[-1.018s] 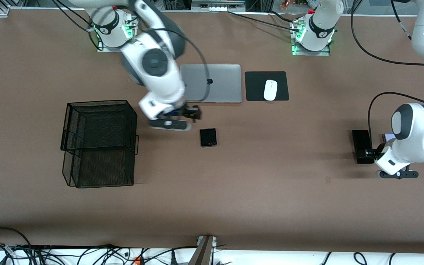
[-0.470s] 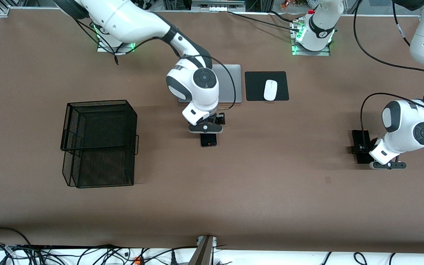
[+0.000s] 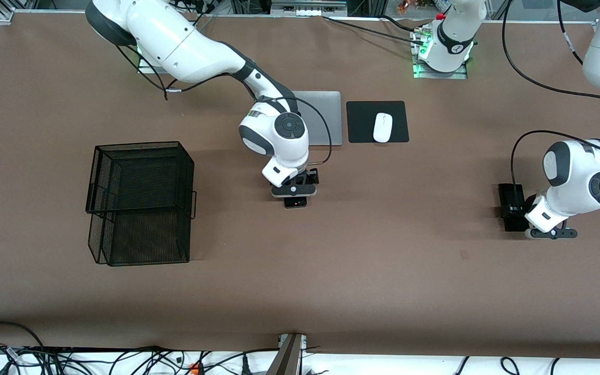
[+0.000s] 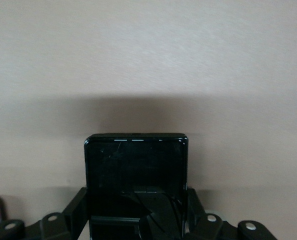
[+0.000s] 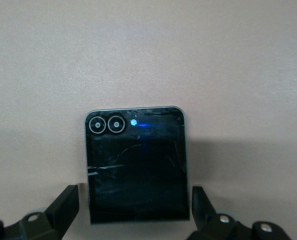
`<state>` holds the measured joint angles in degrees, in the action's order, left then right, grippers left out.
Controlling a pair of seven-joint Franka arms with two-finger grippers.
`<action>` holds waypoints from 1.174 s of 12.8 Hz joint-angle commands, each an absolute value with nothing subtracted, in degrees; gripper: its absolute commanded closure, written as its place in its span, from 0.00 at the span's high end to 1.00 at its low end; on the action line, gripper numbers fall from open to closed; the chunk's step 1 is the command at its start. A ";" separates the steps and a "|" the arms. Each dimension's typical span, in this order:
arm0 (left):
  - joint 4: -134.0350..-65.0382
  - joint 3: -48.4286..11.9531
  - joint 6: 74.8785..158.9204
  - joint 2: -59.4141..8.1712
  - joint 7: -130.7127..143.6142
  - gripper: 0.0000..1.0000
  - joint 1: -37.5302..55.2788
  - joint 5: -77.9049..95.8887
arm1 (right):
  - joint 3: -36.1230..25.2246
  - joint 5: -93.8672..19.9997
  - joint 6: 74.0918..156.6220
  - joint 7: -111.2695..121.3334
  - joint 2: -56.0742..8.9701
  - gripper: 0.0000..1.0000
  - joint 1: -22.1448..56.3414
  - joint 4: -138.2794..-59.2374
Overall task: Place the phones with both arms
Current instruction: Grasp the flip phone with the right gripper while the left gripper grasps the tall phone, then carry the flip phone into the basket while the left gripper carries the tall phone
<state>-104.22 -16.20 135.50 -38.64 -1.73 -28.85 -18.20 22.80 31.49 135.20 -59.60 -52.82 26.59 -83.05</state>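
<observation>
Front view: left claw point(image 3: 521, 214) clamped on long slim black phone point(image 3: 511, 203) lying on desk point(image 3: 383, 260) at left arm's end. Right claw point(image 5: 134, 210) spread wide, straddling small squarish black phone point(image 5: 136, 165) mid-desk. Risk: off-centre closing skews phone, slips.

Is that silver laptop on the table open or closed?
Closed. The silver laptop lies flat with its lid down; no screen or keyboard shows, though the right arm covers part of it.
</observation>
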 commanded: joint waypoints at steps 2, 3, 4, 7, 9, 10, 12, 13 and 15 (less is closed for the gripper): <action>-96.27 -22.66 118.71 -36.04 -1.85 0.30 -29.09 -18.90 | 22.94 32.87 135.44 -58.63 -53.88 0.28 26.54 -81.39; -93.20 -24.33 113.43 -36.04 -1.67 0.30 -28.74 -18.81 | 23.03 33.31 134.31 -57.93 -53.44 0.05 26.37 -80.78; -90.38 -26.00 109.29 -36.04 -1.15 0.30 -28.22 -18.29 | 23.46 33.05 130.99 -58.01 -52.65 0.00 26.11 -79.55; -82.29 -27.95 97.69 -36.04 2.09 0.31 -22.35 -16.53 | 29.32 31.65 116.33 -57.05 -50.11 0.00 23.23 -71.65; -79.20 -28.04 93.09 -36.04 5.79 0.31 -17.60 -13.03 | 31.82 27.54 109.80 -53.20 -45.03 0.00 19.00 -70.93; -79.02 -28.21 92.99 -36.04 5.97 0.31 -15.23 -11.27 | 30.77 23.59 107.34 -48.65 -41.87 0.00 17.68 -71.36; -79.28 -28.21 93.16 -36.38 8.33 0.31 -10.48 -5.48 | 23.25 16.12 101.71 -39.16 -35.63 0.00 16.70 -72.33; -79.19 -28.04 93.34 -36.65 11.83 0.31 -8.20 -1.62 | 18.68 11.56 100.56 -33.37 -32.20 0.00 16.61 -74.25; -79.19 -27.95 96.04 -38.05 20.26 0.29 -1.79 2.37 | 7.61 3.37 100.63 -19.93 -23.86 0.00 16.70 -82.05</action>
<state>-80.87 -28.68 95.13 -36.52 14.31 -6.92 -0.72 15.53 9.50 99.87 -29.65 -32.84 16.95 -72.00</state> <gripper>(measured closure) 0.198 0.203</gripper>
